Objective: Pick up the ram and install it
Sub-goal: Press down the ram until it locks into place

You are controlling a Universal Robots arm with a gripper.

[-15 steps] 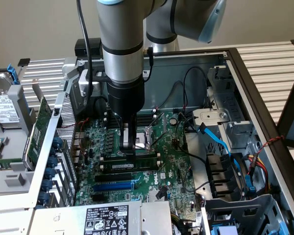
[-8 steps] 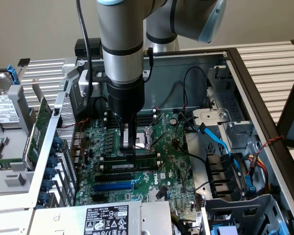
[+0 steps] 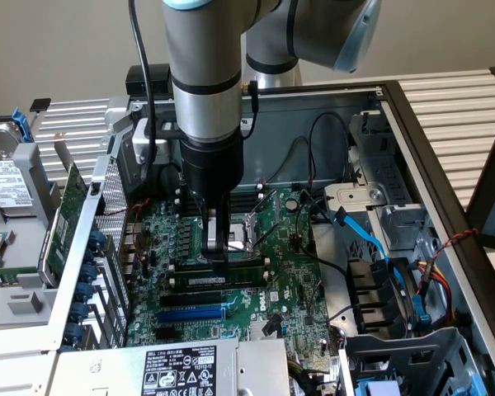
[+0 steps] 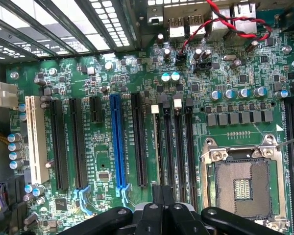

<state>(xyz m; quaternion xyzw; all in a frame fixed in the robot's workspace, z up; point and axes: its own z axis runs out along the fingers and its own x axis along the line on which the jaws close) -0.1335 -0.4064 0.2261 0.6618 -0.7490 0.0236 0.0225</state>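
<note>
Ram (image 3: 223,280) in slot, vertical arm, fingers (image 3: 220,262) closed on top

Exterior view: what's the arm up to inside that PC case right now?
The robot arm reaches down into the open computer case, its gripper shut and low over the motherboard, right at the memory slots beside the empty CPU socket. In the exterior view the fingertips sit on the ram, a long green stick that lies along one slot between the white end clips. Whether it is fully seated cannot be told.
</note>
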